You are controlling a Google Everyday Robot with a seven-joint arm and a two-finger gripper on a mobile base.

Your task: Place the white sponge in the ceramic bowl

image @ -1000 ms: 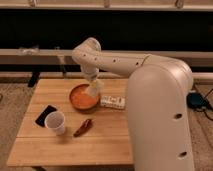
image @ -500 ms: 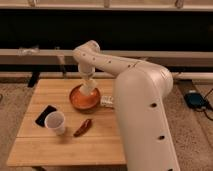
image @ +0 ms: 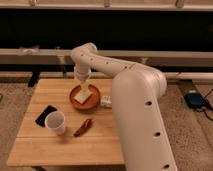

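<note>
The orange-red ceramic bowl (image: 76, 101) stands on the wooden table (image: 35, 150), near its far middle. The white sponge (image: 84, 95) is a pale block inside the bowl's outline, directly under my gripper (image: 82, 87). The gripper hangs from the arm straight above the bowl. I cannot tell whether the sponge rests on the bowl's bottom or is still held.
A white cup (image: 55, 121) stands at the front left, with a flat black object (image: 45, 114) beside it. A dark red pepper-like thing (image: 83, 127) lies in front of the bowl. A white packet (image: 106, 102) peeks out beside the bowl. The big white arm body covers the table's right side.
The gripper has shifted a little left, over the bowl's middle. The arm's body has swung across and now hides most of the packet.
</note>
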